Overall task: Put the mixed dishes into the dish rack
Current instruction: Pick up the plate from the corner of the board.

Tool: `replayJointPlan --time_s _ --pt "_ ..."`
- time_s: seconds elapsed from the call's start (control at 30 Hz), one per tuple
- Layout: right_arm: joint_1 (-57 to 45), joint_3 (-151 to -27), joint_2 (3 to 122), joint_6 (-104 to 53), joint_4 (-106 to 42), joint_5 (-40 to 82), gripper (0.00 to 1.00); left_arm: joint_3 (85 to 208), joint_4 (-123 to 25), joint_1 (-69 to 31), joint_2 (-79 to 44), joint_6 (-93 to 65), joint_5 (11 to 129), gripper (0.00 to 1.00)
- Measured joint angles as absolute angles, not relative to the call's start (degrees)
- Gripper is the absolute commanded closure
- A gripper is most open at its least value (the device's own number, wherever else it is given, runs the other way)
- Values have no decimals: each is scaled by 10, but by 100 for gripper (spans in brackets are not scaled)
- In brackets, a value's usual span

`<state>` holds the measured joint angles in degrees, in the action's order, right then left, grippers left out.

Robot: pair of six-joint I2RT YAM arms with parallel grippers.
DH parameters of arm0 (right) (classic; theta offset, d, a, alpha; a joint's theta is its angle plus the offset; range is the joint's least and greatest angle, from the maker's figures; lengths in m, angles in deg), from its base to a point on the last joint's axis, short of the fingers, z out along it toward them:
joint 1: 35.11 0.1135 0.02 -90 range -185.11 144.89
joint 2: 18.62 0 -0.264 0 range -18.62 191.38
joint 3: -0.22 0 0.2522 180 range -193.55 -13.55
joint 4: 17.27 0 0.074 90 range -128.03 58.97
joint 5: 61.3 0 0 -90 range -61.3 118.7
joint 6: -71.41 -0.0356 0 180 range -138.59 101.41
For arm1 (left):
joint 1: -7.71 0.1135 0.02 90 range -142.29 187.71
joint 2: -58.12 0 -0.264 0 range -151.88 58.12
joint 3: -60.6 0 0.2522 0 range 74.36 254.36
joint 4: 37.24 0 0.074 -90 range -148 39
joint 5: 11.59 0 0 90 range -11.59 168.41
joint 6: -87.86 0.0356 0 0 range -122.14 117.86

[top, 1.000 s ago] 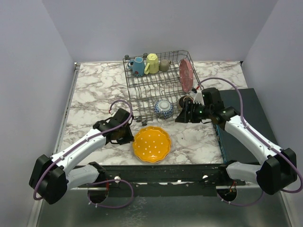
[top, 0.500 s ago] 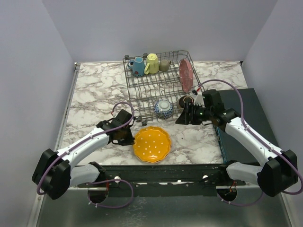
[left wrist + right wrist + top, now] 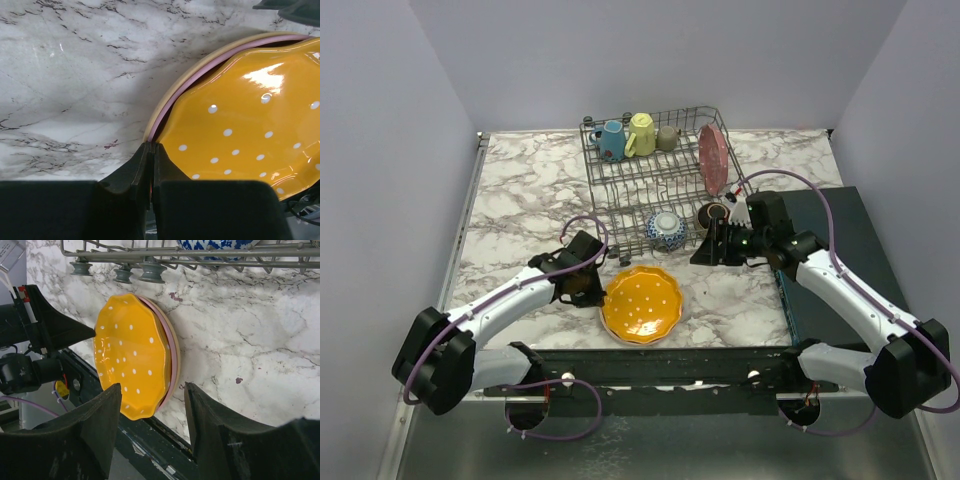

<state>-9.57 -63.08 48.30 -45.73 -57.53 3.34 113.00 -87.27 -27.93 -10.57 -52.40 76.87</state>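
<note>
A scalloped orange-yellow plate (image 3: 642, 303) (image 3: 250, 115) (image 3: 132, 355) with white dots lies on a pink plate (image 3: 200, 75) (image 3: 172, 355) near the table's front edge. My left gripper (image 3: 592, 287) (image 3: 151, 146) is at its left rim, jaws shut, and the rim runs in between the tips. My right gripper (image 3: 703, 252) (image 3: 152, 390) hovers open at the dish rack's (image 3: 640, 185) front right corner, facing the plates. The rack holds three mugs (image 3: 641, 132) at the back, an upright pink plate (image 3: 712, 158), a blue-white bowl (image 3: 666, 229) and a dark brown bowl (image 3: 712, 215).
A cream plate (image 3: 165, 95) shows as the lowest rim of the stack. A dark flat box (image 3: 830, 260) lies on the right, under my right arm. The rack's feet (image 3: 150, 272) stand just beyond the plates. The black front rail (image 3: 670, 365) runs close in front of the stack.
My left gripper has moved down a little at the orange-yellow plate's rim and shut there. The right arm has stayed still.
</note>
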Motion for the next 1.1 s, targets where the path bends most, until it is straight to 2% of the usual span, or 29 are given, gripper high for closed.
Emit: replayJointPlan --time_s 1.1 --pt "-43 -603 491 -473 -577 34 42 1128 -797 -295 -150 -523 732 93"
